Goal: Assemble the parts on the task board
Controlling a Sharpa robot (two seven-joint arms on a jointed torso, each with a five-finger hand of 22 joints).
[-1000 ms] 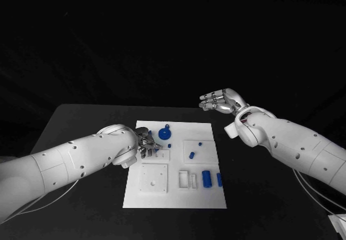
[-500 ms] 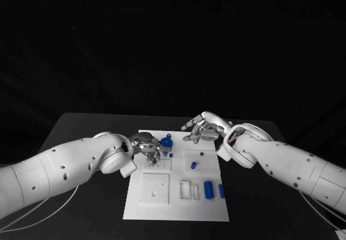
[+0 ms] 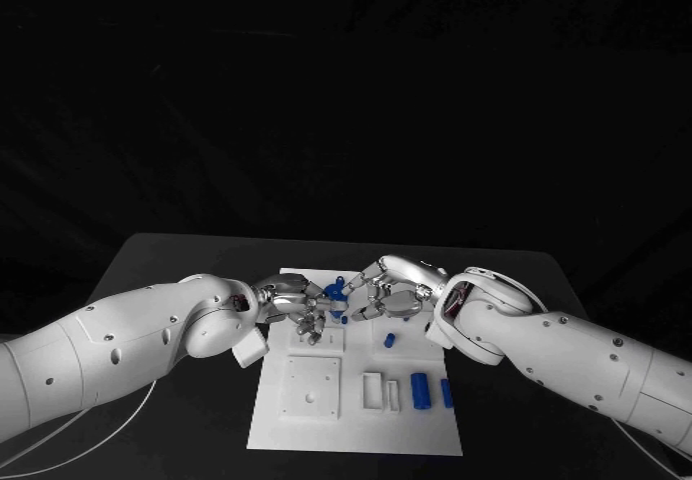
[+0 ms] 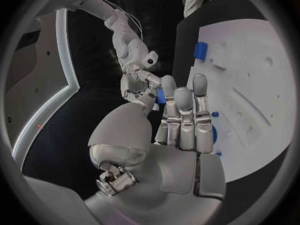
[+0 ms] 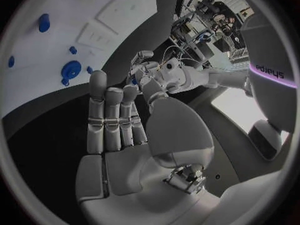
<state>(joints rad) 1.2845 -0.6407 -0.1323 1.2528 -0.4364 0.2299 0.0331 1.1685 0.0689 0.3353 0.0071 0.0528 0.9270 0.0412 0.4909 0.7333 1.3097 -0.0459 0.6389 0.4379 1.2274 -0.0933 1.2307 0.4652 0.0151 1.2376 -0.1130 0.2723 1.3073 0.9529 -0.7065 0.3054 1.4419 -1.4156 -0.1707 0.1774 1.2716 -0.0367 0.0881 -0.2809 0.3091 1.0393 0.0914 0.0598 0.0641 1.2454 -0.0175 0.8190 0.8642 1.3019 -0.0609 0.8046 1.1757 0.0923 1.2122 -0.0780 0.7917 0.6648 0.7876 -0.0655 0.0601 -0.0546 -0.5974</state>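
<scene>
Black table (image 3: 173, 260) under a dark room, and both white arms are reaching in over the far end of the task board (image 3: 353, 425), the white plate lying lengthwise in the middle of the table. Left arm (image 3: 116, 345) comes across from its side, right arm (image 3: 577, 355) from the other, and the two hands sit very near each other above the board's far edge.

Left hand (image 3: 296, 300): from its wrist view the fingers (image 4: 184, 115) lie straight and side by side, thumb out to the side. A blue part shows just behind the fingertips, but whether the hand is pinching it I cannot tell. Right hand (image 3: 387, 292): fingers (image 5: 112, 117) also straight and together, palm bare, nothing in it.

On to the parts. A round blue disc (image 3: 335, 290) sits between the two hands at the far end of the board, partly hidden by fingers. Nearer the middle, a small blue peg (image 3: 388, 340). Toward the near end, a blue cylinder (image 3: 420, 390) lies beside a thinner blue piece (image 3: 446, 393) at the board's right edge. A raised white square block (image 3: 310, 387) sits on the board's left half.
</scene>
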